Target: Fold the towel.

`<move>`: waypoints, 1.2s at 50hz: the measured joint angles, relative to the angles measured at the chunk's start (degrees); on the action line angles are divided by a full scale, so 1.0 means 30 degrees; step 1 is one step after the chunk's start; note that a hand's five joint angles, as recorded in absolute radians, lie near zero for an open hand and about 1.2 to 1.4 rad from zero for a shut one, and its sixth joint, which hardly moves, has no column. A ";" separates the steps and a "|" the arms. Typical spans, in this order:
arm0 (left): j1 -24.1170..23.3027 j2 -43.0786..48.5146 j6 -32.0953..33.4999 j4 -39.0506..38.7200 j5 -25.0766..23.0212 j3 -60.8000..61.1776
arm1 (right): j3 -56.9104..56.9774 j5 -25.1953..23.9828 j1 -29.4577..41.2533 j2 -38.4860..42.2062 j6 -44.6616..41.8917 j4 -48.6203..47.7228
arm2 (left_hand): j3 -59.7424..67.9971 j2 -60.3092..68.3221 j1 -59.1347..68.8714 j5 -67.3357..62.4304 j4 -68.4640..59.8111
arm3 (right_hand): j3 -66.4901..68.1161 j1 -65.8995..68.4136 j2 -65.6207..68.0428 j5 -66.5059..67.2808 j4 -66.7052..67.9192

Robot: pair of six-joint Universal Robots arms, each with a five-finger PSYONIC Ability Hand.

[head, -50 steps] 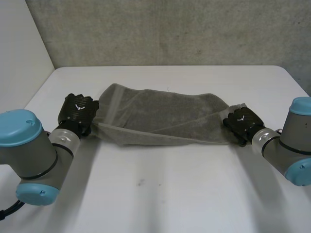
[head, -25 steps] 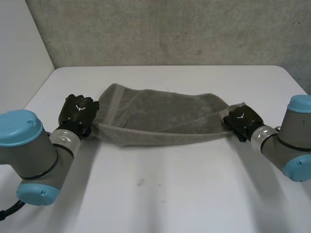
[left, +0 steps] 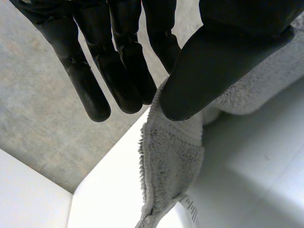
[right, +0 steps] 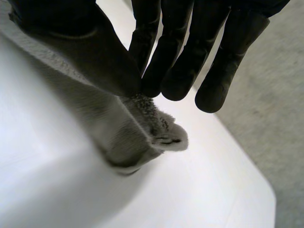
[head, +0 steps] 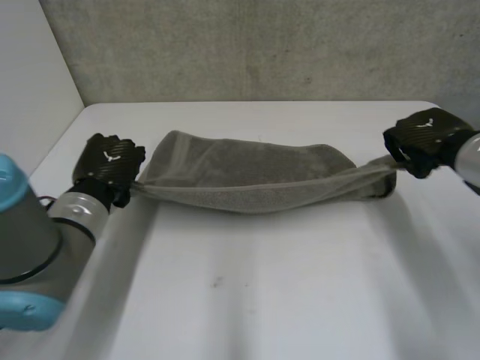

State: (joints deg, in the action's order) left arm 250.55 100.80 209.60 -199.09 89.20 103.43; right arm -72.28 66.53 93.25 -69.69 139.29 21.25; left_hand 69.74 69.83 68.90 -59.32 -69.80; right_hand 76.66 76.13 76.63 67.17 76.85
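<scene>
1. A grey towel [head: 247, 180] stretched across the far half of the white table [head: 262, 300], gathered lengthwise into a long, loosely doubled band between the robot's two black hands.
2. The left hand [head: 109, 166], at the end of the grey, blue-capped left arm [head: 30, 232], held the towel's left end near the table's left edge.
3. In the left wrist view, the thumb [left: 204, 66] pressed the cloth against nearly straight fingers [left: 118, 71]. It was a firm pinch on the hemmed edge, and the hem trailed down from the grip.
4. The right hand [head: 427, 139] held the opposite end near the table's right edge, clear of the table top. The cloth beside it was drawn into a narrow, rope-like strand.
5. In the right wrist view, that hand's thumb [right: 95, 52] closed against its fingers [right: 175, 61] with the towel caught between them. A small tuft of one corner poked out just below the fingertips.
6. The band's near edge hung in a shallow curve between the two hands and cast a shadow on the table. Whether its middle rested on the surface could not be told.
7. A rough grey wall [head: 262, 45] stood behind the table's far edge.
</scene>
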 measured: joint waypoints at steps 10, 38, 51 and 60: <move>0.0214 -0.5982 0.0418 0.4474 -0.0115 0.1312 | -0.1192 -0.1691 -0.1786 -0.3063 -0.4796 0.8295 | 0.0000 0.0000 0.0000 0.0000 -0.0002 | 0.0000 0.0008 0.0000 0.0000 0.0000; 0.0766 -0.4302 0.2686 0.3494 -0.0259 0.3053 | -0.5234 -0.4975 -0.5327 -0.4319 -0.9474 1.0249 | 0.0000 0.0002 0.0000 0.0002 -0.0002 | 0.0000 0.0009 0.0002 0.0002 0.0000; 0.0384 0.3396 0.2663 0.2612 -0.0113 -0.4184 | 0.2530 -0.0233 0.0023 0.2730 -0.5029 0.7042 | 0.0005 0.0006 0.0072 0.0002 -0.0003 | 0.0070 0.0011 0.0003 0.0183 0.0000; 0.0076 0.6090 0.2446 0.2578 0.0089 -1.1806 | 1.3000 0.1603 0.2503 0.6931 -0.1236 0.5377 | 0.0008 0.0008 0.0075 0.0002 -0.0005 | 0.0098 0.0043 0.0078 0.0185 0.0000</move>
State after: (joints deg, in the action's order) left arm 250.78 119.07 216.94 -191.36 89.46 68.01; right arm -33.28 71.34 100.76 -48.89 135.58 37.39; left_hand 69.76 69.85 69.13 -59.31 -69.81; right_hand 76.96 76.26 76.86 67.73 76.85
